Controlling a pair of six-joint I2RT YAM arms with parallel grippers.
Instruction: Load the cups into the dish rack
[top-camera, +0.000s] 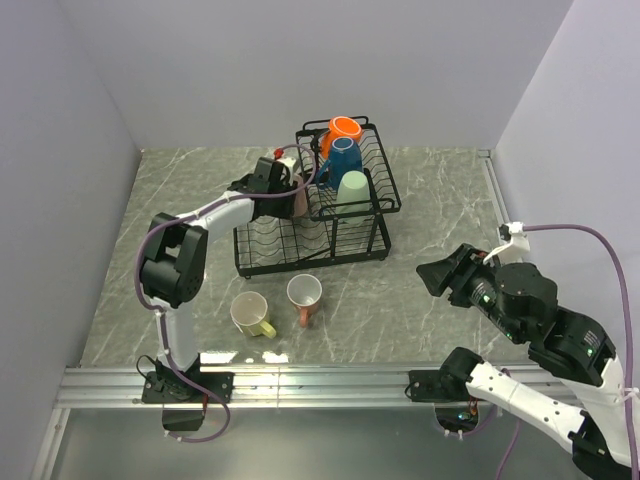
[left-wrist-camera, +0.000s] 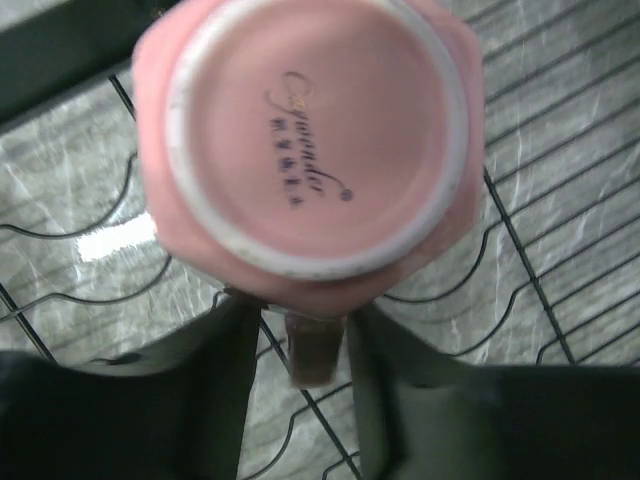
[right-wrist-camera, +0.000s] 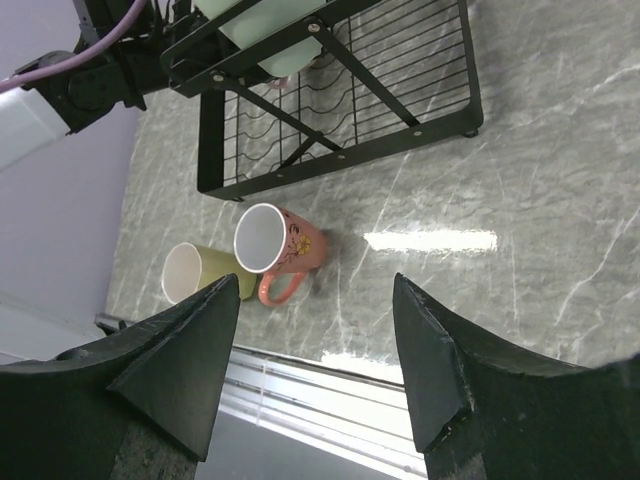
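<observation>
My left gripper has opened around the handle of a pink cup and lets it go bottom-up over the lower tray of the black wire dish rack. In the left wrist view the cup's base fills the frame, with its handle between my fingers. Orange, blue and pale green cups sit in the upper basket. A yellow cup and a salmon cup lie on the table in front of the rack. My right gripper is open and empty, right of them.
The right wrist view shows the salmon cup and yellow cup side by side below the rack's front bar. A metal rail runs along the table's near edge. Walls close in the left, back and right.
</observation>
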